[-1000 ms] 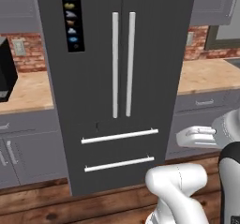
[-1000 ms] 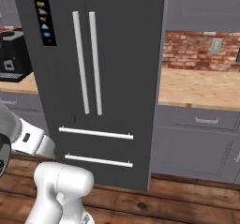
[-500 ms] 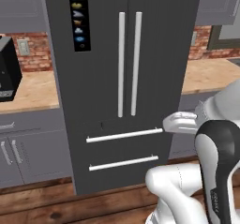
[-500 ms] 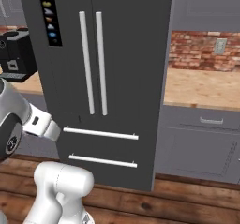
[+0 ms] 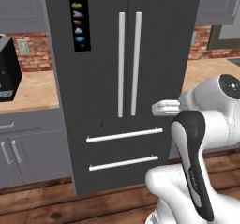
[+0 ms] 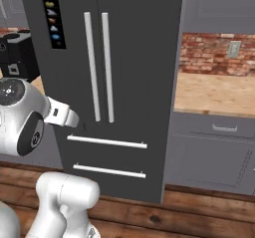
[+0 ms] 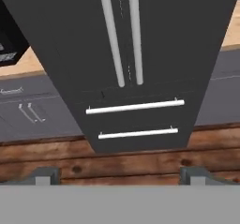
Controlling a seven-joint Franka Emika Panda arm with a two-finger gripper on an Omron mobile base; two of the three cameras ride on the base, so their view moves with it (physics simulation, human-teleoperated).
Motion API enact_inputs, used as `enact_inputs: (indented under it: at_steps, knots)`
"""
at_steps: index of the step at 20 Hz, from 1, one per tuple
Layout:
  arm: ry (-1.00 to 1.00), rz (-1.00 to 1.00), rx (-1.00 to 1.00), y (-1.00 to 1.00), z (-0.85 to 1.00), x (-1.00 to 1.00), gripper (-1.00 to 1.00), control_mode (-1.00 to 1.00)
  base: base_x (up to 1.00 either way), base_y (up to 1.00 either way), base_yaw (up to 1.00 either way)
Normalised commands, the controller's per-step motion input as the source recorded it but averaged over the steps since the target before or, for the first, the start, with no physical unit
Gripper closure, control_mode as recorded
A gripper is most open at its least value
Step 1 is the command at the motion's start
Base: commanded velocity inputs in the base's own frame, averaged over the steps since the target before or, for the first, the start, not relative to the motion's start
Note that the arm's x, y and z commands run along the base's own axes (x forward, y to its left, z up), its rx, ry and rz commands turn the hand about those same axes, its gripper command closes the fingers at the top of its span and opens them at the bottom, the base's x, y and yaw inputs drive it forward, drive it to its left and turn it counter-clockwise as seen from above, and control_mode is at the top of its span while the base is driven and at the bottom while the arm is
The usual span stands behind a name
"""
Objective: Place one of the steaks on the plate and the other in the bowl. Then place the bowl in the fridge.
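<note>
The fridge [image 5: 154,54] stands straight ahead, tall and dark grey, with both doors shut. Its two long silver handles [image 5: 129,63] run down the middle, and two drawers with bar handles [image 5: 124,135] sit below. An icon panel [image 5: 78,17] is on its left door. The right base view shows the fridge [image 6: 139,58] from the other side. In the hand view my gripper [image 7: 119,176] is open with nothing between its fingertips [image 7: 44,175], and it points at the fridge [image 7: 187,40] and its drawers from some distance. The steaks, the plate and the bowl are out of view.
Wooden counters [image 5: 33,92] [image 6: 214,95] over grey cabinets flank the fridge, backed by a brick wall [image 6: 214,58]. A black appliance [image 5: 7,68] sits on the left counter. Wood floor [image 7: 140,162] lies between me and the fridge. My folded arm [image 5: 192,153] fills the near foreground.
The whole picture has shifted slightly, so the base has moved before the fridge. My arm has swung up and folded into the foreground. The gripper stays open.
</note>
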Motion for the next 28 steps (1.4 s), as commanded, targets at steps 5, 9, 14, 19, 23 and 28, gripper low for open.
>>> enact_inputs:
  at_steps: [5, 9, 14, 19, 23, 28]
  knots:
    - [-0.29, 0.0, -0.04, -0.01, 0.0, 0.73, -1.0, -1.0, 0.0, 0.0, 0.0]
    - [-0.12, 0.0, 0.0, -0.11, 0.01, 0.76, -1.0, -1.0, 0.0, 0.0, 0.0]
    - [-0.05, 0.0, 0.0, -0.08, 0.0, 0.83, -1.0, -1.0, 0.0, 0.0, 0.0]
    - [-0.04, -0.02, -0.01, -0.01, 0.0, 0.96, -1.0, -1.0, 0.0, 0.0, 0.0]
    - [-0.09, -0.07, 0.0, -0.09, 0.0, 0.68, -1.0, -1.0, 0.0, 0.0, 0.0]
    - [-0.09, -0.1, 0.0, -0.06, 0.0, 0.5, -1.0, -1.0, 0.0, 0.0, 0.0]
